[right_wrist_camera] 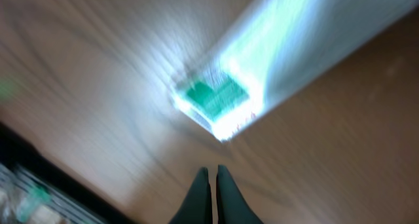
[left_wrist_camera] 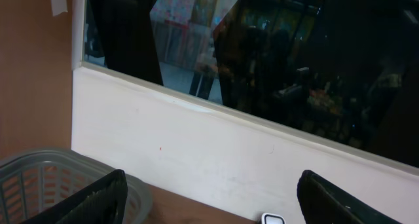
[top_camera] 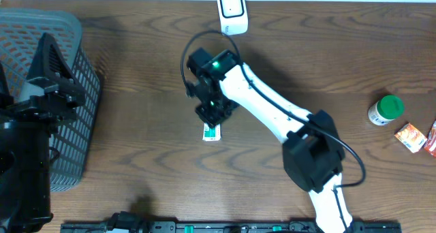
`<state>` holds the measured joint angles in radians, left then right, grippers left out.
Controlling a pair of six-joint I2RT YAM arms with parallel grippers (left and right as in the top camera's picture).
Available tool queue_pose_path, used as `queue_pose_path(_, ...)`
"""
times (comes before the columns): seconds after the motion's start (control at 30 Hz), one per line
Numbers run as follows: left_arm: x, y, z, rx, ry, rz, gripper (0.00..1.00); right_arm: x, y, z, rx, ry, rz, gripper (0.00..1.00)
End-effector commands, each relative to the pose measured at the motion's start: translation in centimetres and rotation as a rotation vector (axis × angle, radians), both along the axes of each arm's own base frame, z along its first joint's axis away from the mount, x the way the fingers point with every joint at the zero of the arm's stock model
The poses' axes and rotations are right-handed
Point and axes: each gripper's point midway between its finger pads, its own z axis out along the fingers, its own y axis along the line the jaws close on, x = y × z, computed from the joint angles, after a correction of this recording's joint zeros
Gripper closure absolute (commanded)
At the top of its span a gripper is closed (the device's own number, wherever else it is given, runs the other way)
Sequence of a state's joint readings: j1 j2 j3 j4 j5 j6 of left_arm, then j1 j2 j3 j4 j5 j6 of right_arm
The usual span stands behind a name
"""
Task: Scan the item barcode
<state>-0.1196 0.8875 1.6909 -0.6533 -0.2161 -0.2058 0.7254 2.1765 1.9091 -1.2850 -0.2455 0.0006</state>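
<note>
1. Our left pincer (left_wrist_camera: 213,185) stands wide open, holding nothing, over the grey mesh basket (top_camera: 75,49).
2. Our right pincer (right_wrist_camera: 211,185) is pressed closed and empty. The white-and-green box (top_camera: 212,133) lies on the wooden table (top_camera: 136,158) just ahead of its tips.
3. The white scanner (top_camera: 231,11) sits well beyond that pincer.
</note>
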Motion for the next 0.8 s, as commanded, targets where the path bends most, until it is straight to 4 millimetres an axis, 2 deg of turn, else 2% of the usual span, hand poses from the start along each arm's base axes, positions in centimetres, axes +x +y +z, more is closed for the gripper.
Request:
queue_pose_path(0.0, -0.1, 0.2, 0.1, 0.001, -0.005, 0.008, 0.17, 0.2, 3.3, 2.3, 0.126, 0.000, -0.153, 0.99)
queue_pose_path(0.13, -0.1, 0.2, 0.1, 0.001, -0.005, 0.008, 0.17, 1.0, 4.9, 0.7, 0.134, 0.010, -0.257, 0.99)
queue_pose_path(0.27, -0.1, 0.2, 0.1, 0.001, -0.005, 0.008, 0.17, 0.0, 6.2, -3.2, 0.081, 0.060, -0.280, 0.99)
queue_pose_path(0.37, -0.1, 0.2, 0.1, 0.001, -0.005, 0.008, 0.17, -0.9, 6.7, -4.9, 0.052, 0.076, -0.266, 0.99)
queue_pose_path(0.47, -0.1, 0.2, 0.1, 0.001, -0.005, 0.008, 0.17, -0.6, 5.9, -6.6, -0.028, 0.031, -0.286, 0.99)
queue_pose_path(0.57, -0.1, 0.2, 0.1, 0.001, -0.005, 0.008, 0.17, -0.7, 4.8, -7.0, -0.084, 0.022, -0.293, 0.99)
queue_pose_path(0.67, -0.1, 0.2, 0.1, 0.001, -0.005, 0.008, 0.17, -0.7, 2.8, -7.0, -0.168, 0.005, -0.301, 0.99)
queue_pose_path(0.77, -0.1, 0.2, 0.1, 0.001, -0.005, 0.008, 0.17, -0.8, -0.2, -6.7, -0.290, -0.015, -0.311, 0.99)
